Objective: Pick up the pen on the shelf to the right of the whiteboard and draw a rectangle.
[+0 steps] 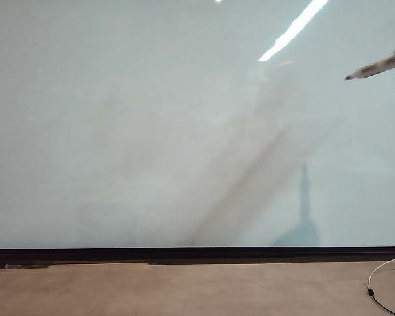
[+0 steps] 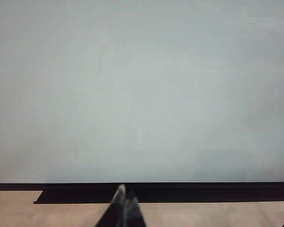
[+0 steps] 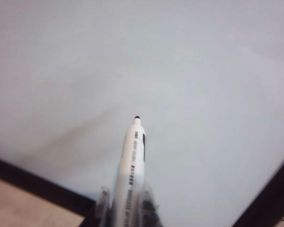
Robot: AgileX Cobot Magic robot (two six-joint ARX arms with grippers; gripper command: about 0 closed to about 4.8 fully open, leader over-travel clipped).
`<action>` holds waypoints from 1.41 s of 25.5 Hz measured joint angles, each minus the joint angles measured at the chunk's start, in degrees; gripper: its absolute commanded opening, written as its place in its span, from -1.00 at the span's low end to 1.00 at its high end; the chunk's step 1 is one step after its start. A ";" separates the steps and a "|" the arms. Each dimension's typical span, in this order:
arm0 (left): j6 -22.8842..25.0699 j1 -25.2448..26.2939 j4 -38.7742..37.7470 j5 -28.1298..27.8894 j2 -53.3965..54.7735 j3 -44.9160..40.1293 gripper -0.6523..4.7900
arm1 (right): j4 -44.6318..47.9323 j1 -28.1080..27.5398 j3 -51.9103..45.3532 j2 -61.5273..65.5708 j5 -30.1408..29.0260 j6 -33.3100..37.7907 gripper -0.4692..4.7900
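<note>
Before whiteboard: right end effector gripping pen.

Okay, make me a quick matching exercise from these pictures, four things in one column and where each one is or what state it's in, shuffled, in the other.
1. pen
2. whiteboard
3. left gripper
4. white cable

A. shut, low by the board's black bottom edge
B. held in the right gripper, tip toward the board
C. on the floor, lower right
D. blank, no marks yet

Pairs: 1-B, 2-D, 3-A, 4-C

Left pincer closed, facing the whiteboard.
</note>
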 measured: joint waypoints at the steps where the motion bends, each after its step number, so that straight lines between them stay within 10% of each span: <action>1: -0.02 0.00 0.02 0.00 0.00 0.00 -0.78 | -1.03 1.62 1.22 2.16 0.02 -1.18 -0.84; 18: -0.02 0.00 0.00 0.00 0.00 0.00 -0.78 | -5.07 15.10 13.18 24.22 -0.20 -10.12 -0.84; 36: -0.02 0.00 0.00 0.00 0.02 0.00 -0.78 | -12.98 17.05 22.12 33.55 -0.48 -19.58 -0.84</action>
